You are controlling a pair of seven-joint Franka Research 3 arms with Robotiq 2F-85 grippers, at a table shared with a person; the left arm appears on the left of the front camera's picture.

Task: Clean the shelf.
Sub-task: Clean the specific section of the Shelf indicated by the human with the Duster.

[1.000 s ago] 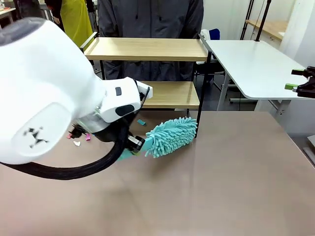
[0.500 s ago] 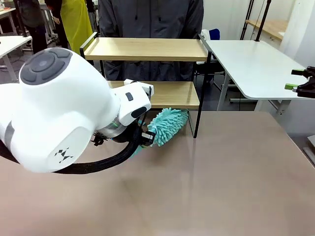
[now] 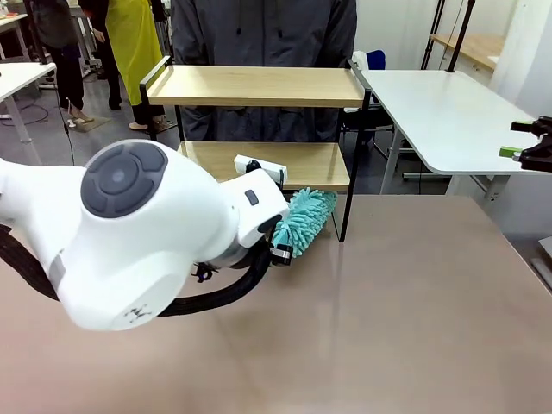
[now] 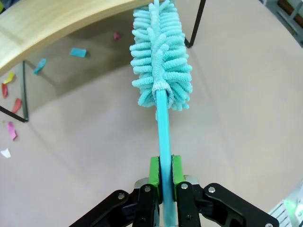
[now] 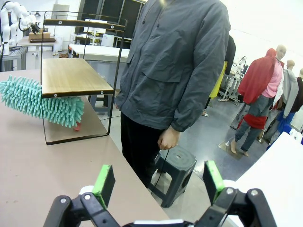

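The shelf (image 3: 259,86) stands at the table's far side, with its lower board (image 3: 297,164) just above the tabletop. My left gripper (image 4: 164,172) is shut on the thin handle of a teal fluffy duster (image 4: 161,56). The duster's head (image 3: 306,220) points up and away, with its tip under the front edge of the lower board (image 4: 47,23) near the right legs. The right wrist view shows the duster (image 5: 42,101) beneath the lower board (image 5: 71,75). My right gripper (image 5: 158,182) is open and holds nothing, off at the right edge (image 3: 530,148).
Several coloured paper scraps (image 4: 78,52) lie on the brown table under and left of the shelf. A person in a grey jacket (image 3: 263,30) stands right behind the shelf. A white side table (image 3: 440,112) is at the right, and a black stool (image 5: 175,165) stands by the person.
My left arm has swung right and toward the shelf. The duster head went from lying in front of the shelf to poking under the lower board's right end. The right gripper stayed still.
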